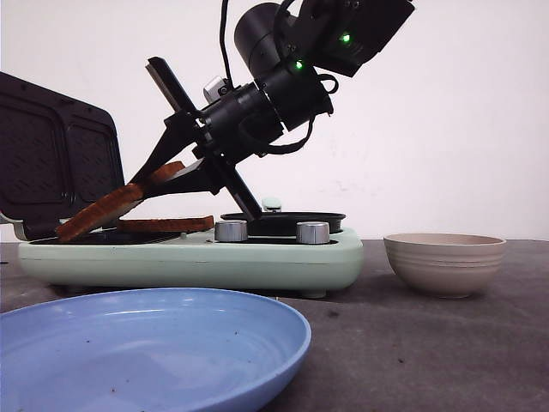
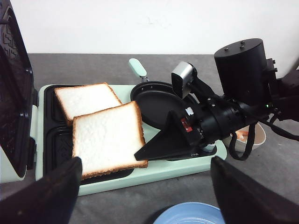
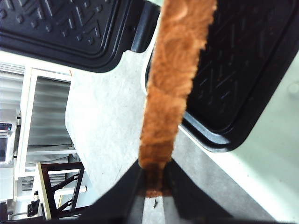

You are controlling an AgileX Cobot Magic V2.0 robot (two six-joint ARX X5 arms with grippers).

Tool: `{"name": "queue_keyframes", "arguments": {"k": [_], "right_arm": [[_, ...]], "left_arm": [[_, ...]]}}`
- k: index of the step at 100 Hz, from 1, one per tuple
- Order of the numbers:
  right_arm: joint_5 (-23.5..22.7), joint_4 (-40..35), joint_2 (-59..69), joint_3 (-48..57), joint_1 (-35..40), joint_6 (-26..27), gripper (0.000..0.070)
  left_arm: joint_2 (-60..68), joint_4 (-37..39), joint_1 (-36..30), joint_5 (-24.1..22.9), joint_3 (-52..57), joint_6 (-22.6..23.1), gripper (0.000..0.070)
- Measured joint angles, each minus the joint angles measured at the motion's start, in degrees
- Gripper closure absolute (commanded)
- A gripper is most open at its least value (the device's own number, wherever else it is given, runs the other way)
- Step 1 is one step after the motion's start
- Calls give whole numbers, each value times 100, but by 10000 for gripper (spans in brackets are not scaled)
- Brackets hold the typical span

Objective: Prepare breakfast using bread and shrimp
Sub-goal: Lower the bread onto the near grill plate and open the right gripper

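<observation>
Pinching one square white bread slice by its toasted edge, right gripper tilting it over the mint-green sandwich maker's dark plate, beside the second slice; left gripper spread, idle.

Wall: plain white, matte, evenly lit, a few faint scuffs. Table: dark grey, dull surface, meeting the wall in a straight line. Beyond the table, right wrist view: pale floor, white-framed window or glazed panel, dark metal frame stand. Light: soft, diffuse, no hard shadows.
</observation>
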Motion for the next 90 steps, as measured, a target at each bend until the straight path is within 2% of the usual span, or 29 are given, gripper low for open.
{"name": "queue_keyframes", "arguments": {"k": [7, 10, 20, 35, 63, 90], "right_arm": [[7, 35, 2, 0, 2, 0, 521], [24, 59, 2, 0, 2, 0, 472], [94, 103, 2, 0, 11, 0, 441], [155, 103, 2, 0, 42, 0, 331], [376, -48, 7, 120, 55, -118, 234], [817, -776, 7, 728, 186, -581, 230]], "left_arm": [[0, 0, 0, 0, 0, 0, 228], [0, 0, 0, 0, 0, 2, 228], [0, 0, 0, 0, 0, 2, 228], [0, 0, 0, 0, 0, 2, 228], [0, 0, 0, 0, 0, 2, 228], [0, 0, 0, 0, 0, 2, 228]]}}
